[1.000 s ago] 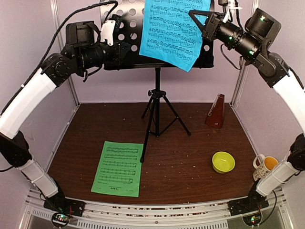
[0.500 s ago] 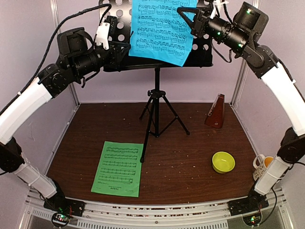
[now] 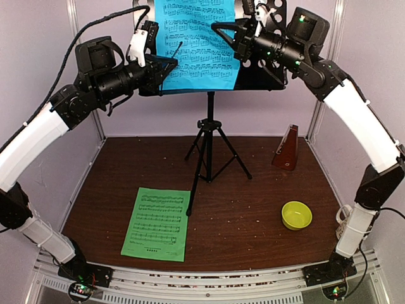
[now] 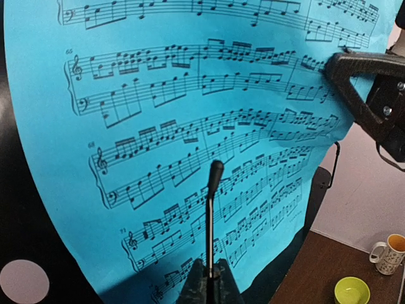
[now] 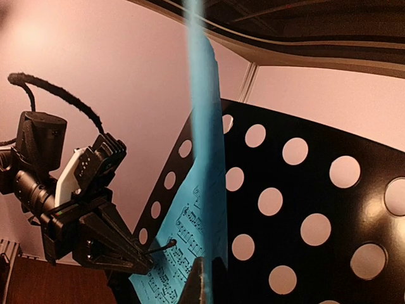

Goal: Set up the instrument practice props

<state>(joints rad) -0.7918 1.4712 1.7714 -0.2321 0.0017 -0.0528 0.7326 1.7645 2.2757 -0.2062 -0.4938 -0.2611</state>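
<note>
Pale lilac walls, dark, perhaps wooden tabletop

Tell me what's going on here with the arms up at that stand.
The right gripper pinches the right edge of the blue sheet, holding it in front of the music stand. The left gripper is closed on a thin black rod that crosses the lower front of the sheet. A green sheet lies flat on the table, not yet on the stand, and the metronome stands at the back right.
</note>
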